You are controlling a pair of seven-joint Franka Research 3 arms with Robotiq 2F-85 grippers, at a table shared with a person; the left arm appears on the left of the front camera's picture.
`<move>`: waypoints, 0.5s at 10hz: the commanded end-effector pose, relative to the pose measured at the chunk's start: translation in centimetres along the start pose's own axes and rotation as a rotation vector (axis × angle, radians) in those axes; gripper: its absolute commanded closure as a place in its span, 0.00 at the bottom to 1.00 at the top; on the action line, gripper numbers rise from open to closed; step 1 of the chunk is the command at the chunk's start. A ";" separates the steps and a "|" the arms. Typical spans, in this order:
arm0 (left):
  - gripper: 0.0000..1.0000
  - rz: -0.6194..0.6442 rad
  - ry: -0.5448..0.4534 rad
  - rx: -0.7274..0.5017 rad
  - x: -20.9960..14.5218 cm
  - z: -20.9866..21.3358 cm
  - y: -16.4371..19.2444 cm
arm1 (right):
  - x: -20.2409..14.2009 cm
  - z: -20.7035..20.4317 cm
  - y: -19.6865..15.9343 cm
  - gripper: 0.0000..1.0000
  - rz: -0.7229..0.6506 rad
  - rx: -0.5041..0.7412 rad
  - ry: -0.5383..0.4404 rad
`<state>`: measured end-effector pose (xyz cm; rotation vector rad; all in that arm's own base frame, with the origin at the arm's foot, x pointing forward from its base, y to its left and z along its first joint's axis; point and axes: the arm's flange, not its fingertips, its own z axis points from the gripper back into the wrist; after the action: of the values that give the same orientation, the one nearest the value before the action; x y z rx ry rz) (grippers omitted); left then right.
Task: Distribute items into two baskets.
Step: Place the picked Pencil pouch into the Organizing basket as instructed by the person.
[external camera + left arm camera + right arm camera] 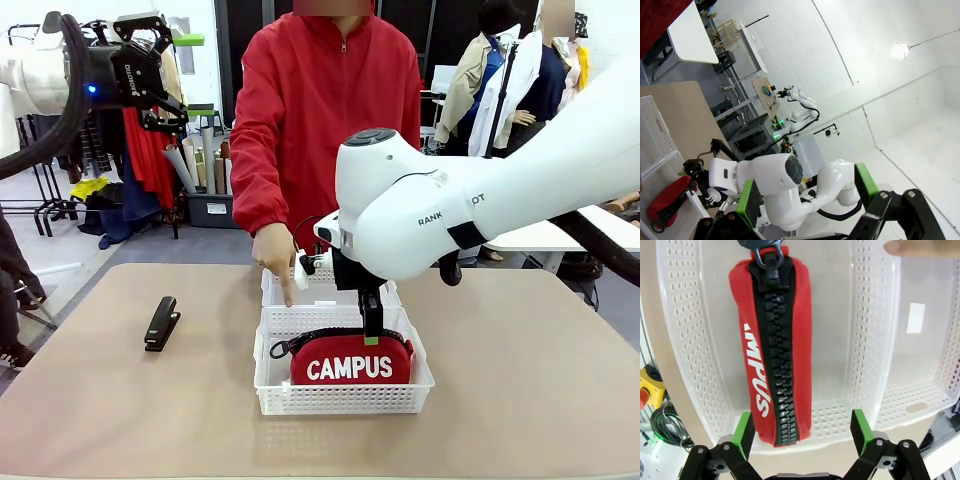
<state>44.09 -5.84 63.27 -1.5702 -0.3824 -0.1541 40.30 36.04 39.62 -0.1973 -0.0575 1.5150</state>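
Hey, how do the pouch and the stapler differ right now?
The pouch is red and lettered; the stapler is plain black. The pouch is larger than the stapler. The pouch sits in the near basket; the stapler lies on the bare table. Neither is held.

Robot lab: white arm [420,210] over table [520,400] (clothes [150,165] hung behind).

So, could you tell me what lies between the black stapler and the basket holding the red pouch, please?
Nothing: the front view shows bare tan table between the stapler and the near basket, which holds the pouch.
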 end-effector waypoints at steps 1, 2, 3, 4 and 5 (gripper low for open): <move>0.00 0.000 -0.003 -0.003 -0.2 0.1 -0.1 | -1.1 0.4 0.2 0.00 -0.034 0.004 -0.049; 0.00 0.000 -0.003 -0.003 -0.2 0.1 -0.1 | -1.4 0.6 0.0 0.00 -0.046 0.015 -0.070; 0.00 0.000 -0.003 -0.003 -0.2 0.1 -0.1 | -1.7 0.8 -0.3 0.00 -0.061 0.022 -0.086; 0.00 0.000 -0.003 -0.003 -0.2 0.1 -0.1 | -2.0 1.2 -0.5 0.00 -0.078 0.028 -0.106; 0.00 0.000 -0.003 -0.003 -0.2 0.1 -0.1 | -2.3 1.4 -0.7 0.00 -0.083 0.037 -0.126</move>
<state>44.09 -5.84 63.27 -1.5702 -0.3825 -0.1541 41.05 35.15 41.18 -0.1064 -0.1014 1.4326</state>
